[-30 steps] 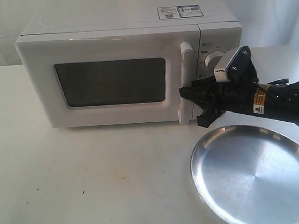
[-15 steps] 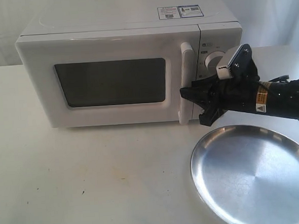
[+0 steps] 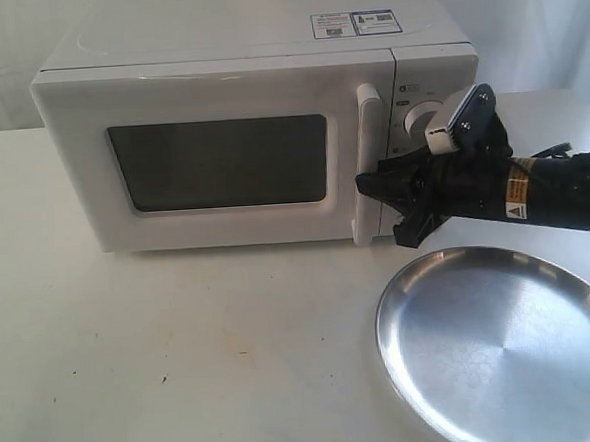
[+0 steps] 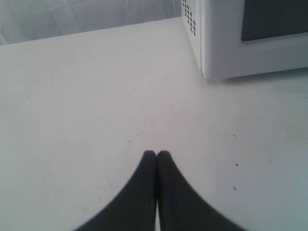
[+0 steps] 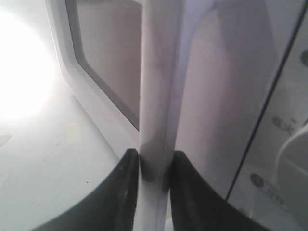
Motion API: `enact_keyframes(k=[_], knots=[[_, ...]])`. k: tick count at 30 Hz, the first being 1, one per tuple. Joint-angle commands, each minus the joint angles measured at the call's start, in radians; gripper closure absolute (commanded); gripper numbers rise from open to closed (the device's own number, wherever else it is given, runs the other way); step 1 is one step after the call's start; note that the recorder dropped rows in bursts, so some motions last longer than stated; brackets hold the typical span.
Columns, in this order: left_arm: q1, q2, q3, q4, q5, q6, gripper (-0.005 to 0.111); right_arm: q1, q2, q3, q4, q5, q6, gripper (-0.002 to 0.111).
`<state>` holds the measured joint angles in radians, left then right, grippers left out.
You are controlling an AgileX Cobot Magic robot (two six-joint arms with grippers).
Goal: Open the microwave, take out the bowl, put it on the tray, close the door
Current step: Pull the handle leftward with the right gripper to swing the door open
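The white microwave [image 3: 245, 54] stands at the back of the table with its door [image 3: 81, 164] shut. My right gripper [image 3: 382, 208] is shut on the door's vertical white bar handle [image 3: 368, 166] near its lower end. The right wrist view shows the handle [image 5: 156, 96] pinched between both black fingers [image 5: 126, 183]. The silver tray [image 3: 503, 344] lies on the table at the front right, below the right arm. The bowl is hidden. My left gripper [image 4: 157, 153] is shut on nothing, well above the bare table near the microwave's corner [image 4: 216, 48].
The white table [image 3: 183, 358] extends in front of the microwave. Two dials sit on the control panel [image 3: 414, 119] just behind the right arm. A pale curtain hangs behind the scene.
The right arm has shifted very slightly while holding the handle. The door looks the same, still shut.
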<state>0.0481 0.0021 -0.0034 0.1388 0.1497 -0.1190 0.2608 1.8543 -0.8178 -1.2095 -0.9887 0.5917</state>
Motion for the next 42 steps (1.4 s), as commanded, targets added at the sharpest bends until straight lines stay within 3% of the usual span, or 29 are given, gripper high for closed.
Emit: enact_keyframes(k=[1,20,30,33,40,42], knots=[[-0.001,-0.002,0.003,-0.004,0.0,-0.006,0.107,0.084,-0.041,0.054,-0.535,-0.232,0.016,0.108],[-0.001,-0.002,0.003,-0.004,0.0,-0.006,0.107,0.092,-0.091,0.075,-0.535,-0.232,0.071,0.108],[-0.001,-0.002,0.003,-0.004,0.0,-0.006,0.107,0.092,-0.196,0.075,-0.535,-0.232,0.386,0.108],[-0.001,-0.002,0.003,-0.004,0.0,-0.006,0.107,0.092,-0.222,0.075,-0.535,-0.232,0.482,0.1],[-0.001,-0.002,0.003,-0.004,0.0,-0.006,0.107,0.106,-0.24,0.075,-0.535,-0.232,0.492,0.053],[-0.001,-0.002,0.003,-0.004,0.0,-0.006,0.107,0.107,-0.24,0.075,-0.535,-0.232,0.492,0.05]])
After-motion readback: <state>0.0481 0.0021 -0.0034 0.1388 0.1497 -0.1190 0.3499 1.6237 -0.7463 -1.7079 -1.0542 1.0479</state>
